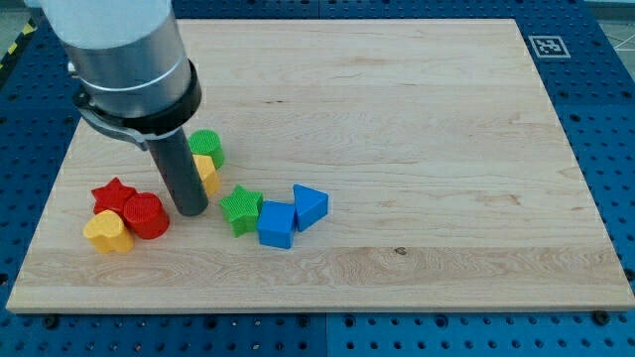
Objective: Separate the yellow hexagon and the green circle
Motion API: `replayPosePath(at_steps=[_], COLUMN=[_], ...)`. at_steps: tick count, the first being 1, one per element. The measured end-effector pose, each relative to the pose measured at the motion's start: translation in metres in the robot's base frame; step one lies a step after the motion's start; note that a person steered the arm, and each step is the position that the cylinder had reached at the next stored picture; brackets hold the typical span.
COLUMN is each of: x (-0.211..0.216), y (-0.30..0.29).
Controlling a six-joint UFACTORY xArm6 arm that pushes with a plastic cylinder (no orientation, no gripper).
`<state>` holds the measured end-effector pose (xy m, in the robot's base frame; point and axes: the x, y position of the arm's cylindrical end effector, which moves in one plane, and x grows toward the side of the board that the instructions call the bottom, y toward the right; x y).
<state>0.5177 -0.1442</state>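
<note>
Pale wooden worktop (417, 149) is filling the view, framed by blue pegboard. I am operating an arm with no claw, so nothing is there to be apart, together or clamped; it is ending in a dark rod, and my tip (190, 210) is resting on the wood toward the view's left. The green circle (208, 145) is sitting just right of the rod, with the yellow hexagon (207, 174) touching it from below, partly hidden behind the rod. My tip is lying just left of and slightly below the hexagon, seemingly touching it.

Left of my tip, a red star (112, 193), a red cylinder (146, 215) and a yellow heart (107, 234) are clustering together. To the right, a green star (241, 208), a blue cube (277, 224) and a blue triangle (310, 205) are crowding one another.

Both task blocks are looking like small, stiff, light plastic pieces that should slide easily. I am judging that pressing into the hexagon's flat side, away from the circle, would suit best.
</note>
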Motion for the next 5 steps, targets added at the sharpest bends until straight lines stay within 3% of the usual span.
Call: replayPosePath(at_steps=[2, 5], x=[0.005, -0.055], y=[-0.042, -0.027])
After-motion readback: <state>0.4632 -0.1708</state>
